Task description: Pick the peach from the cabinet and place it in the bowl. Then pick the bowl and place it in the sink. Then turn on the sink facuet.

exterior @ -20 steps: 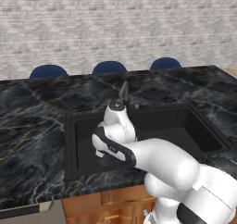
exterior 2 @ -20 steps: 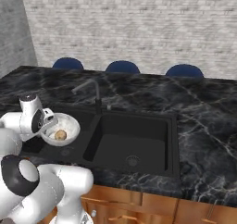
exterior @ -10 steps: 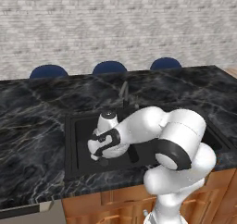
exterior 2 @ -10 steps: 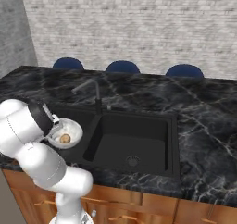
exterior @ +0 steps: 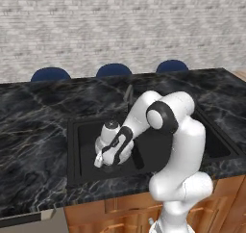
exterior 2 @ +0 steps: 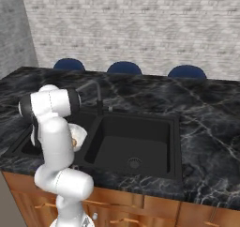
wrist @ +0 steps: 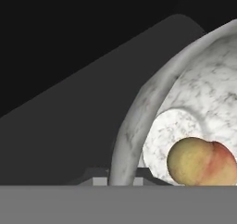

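The whitish marbled bowl [exterior 2: 78, 133] hangs tilted over the left basin of the black sink [exterior 2: 136, 144], with the peach [exterior 2: 74, 140] inside it. In the hand view the bowl's rim [wrist: 134, 121] runs up from between the fingertips, and the orange-tan peach [wrist: 199, 163] rests on the speckled inside. My gripper [wrist: 121, 177] is shut on that rim. From the left base view the gripper [exterior: 102, 161] reaches down into the sink [exterior: 158, 152], and my hand hides most of the bowl. The dark faucet [exterior 2: 96, 91] [exterior: 129, 93] stands behind the basins. The cabinet is under the counter.
Dark veined marble counter [exterior: 33, 126] rims the sink. The right basin has a round drain [exterior 2: 134, 163]. Three blue chair backs [exterior 2: 124, 67] line the far side under a brick wall. Low wooden cupboards [exterior 2: 154, 212] sit under the counter.
The arm has swung its elbow up and over, carrying the bowl with the peach a little right and lower into the left basin. The grip on the rim has stayed shut.
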